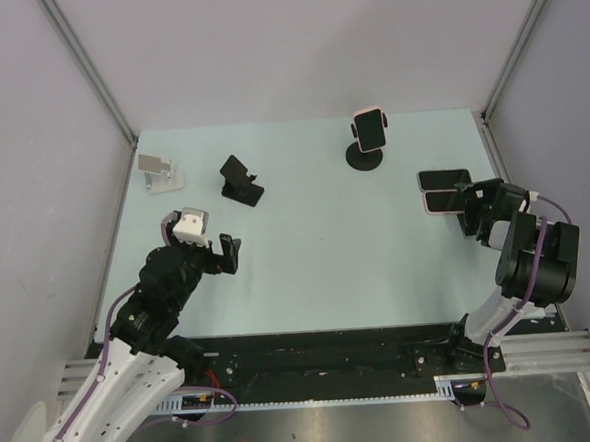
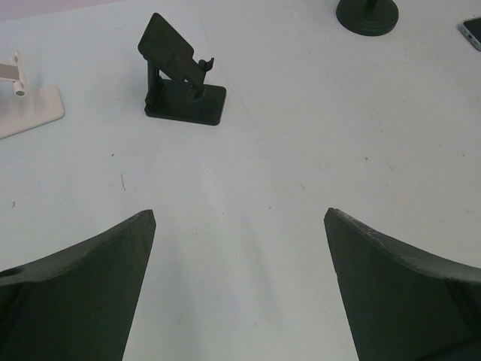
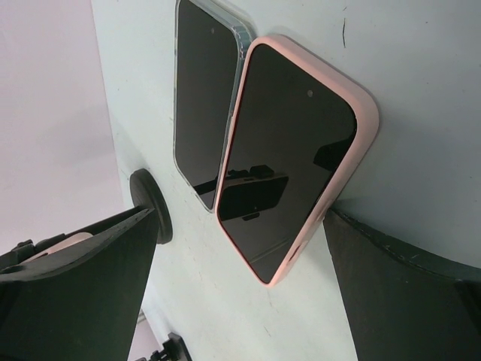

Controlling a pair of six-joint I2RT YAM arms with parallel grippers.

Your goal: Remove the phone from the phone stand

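Phone (image 1: 371, 128) still upright on round-base stand (image 1: 367, 156): removal not begun. Right of stand, pink-cased phone (image 3: 289, 150) and clear-cased phone (image 3: 199, 98) lie flat on tabletop (image 1: 326, 239), right fingers (image 3: 406, 293) spread over them, empty. Left fingers (image 2: 83, 286) spread, empty, well left of stand, nearer empty black folding stand (image 1: 240, 180).

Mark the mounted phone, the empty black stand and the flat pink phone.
Mounted phone (image 1: 371, 129): top view, screen.
Empty black stand (image 2: 171, 49): left wrist view, back plate.
Flat pink phone (image 3: 289, 150): right wrist view, screen.
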